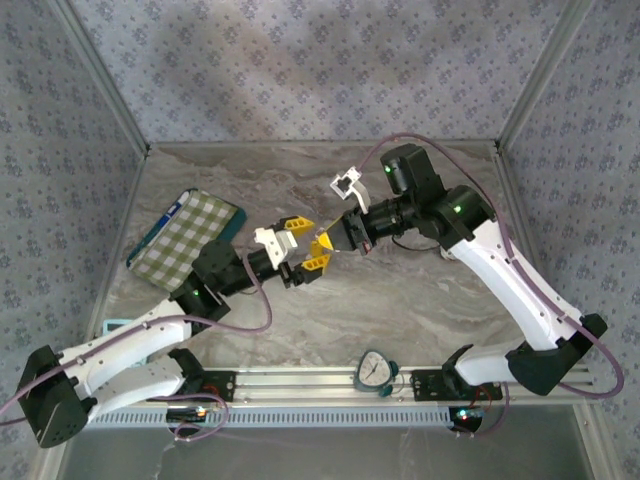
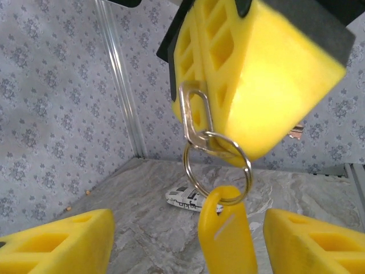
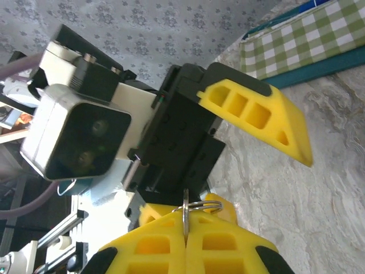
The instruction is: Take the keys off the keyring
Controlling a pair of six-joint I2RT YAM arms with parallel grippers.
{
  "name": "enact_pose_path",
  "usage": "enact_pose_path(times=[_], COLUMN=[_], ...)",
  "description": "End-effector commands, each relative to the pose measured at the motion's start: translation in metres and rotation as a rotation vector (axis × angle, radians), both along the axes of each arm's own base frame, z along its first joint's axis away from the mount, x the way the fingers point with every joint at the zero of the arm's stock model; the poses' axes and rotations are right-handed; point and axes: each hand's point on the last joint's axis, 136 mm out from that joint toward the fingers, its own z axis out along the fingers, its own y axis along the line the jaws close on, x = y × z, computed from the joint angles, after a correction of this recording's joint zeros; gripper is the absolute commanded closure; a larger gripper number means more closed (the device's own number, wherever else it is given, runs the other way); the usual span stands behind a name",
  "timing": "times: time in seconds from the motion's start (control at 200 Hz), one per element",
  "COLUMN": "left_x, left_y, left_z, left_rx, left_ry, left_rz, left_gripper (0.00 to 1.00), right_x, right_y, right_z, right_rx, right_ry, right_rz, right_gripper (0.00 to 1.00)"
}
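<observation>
Across the marbled table (image 1: pixel 400 300), with the checked cloth (image 1: pixel 185 240) lying well off to the left, your two arms meet nose to nose above the middle. The right gripper (image 3: pixel 185 231) has its yellow fingers pressed together on the oblong metal clip (image 2: pixel 185 114), so the whole bunch hangs from it. The left gripper (image 2: pixel 188 216) faces it with its fingers spread wide and nothing gripped between the pads. The round keyring (image 2: pixel 188 171) is threaded through the clip just below the right gripper's fingers. From it the yellow-headed key (image 2: pixel 228 234) dangles, its long axis running down the left wrist view, from the ring toward that camera. That puts the key between the left gripper's open fingers, touching neither; I cannot make out its stem. The left arm is the free one and the nearer, so I judge the next move is yours to make there: close on the key's head while the right arm holds firm. The pale panel on the key's head is blank. A small white object (image 2: pixel 183 198) on the table carries dark print too small to read.
</observation>
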Motion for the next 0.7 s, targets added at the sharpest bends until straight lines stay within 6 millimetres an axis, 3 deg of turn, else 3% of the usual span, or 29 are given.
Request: enact_pose_path(times=[0.0, 0.28, 0.505, 0.695], left_x=[-0.007, -0.012, -0.014, -0.014], left_y=[0.000, -0.002, -0.004, -0.005], left_z=[0.042, 0.059, 0.061, 0.062], left_rx=[-0.080, -0.106, -0.107, -0.107], left_ry=[-0.123, -0.168, -0.177, -0.176], left_rz=[-0.014, -0.036, -0.050, -0.054], left_gripper=[0.31, 0.35, 0.50, 0.48], right_x=[-0.010, -0.013, -0.015, -0.014], right_y=[0.002, 0.000, 0.001, -0.001], right_z=[0.013, 0.017, 0.025, 0.030], right_rx=[0.049, 0.071, 0.106, 0.132], right_ry=[0.010, 0.013, 0.015, 0.022], right_rz=[0.033, 0.036, 0.041, 0.036], right_gripper=[1.00, 1.00, 1.00, 1.00])
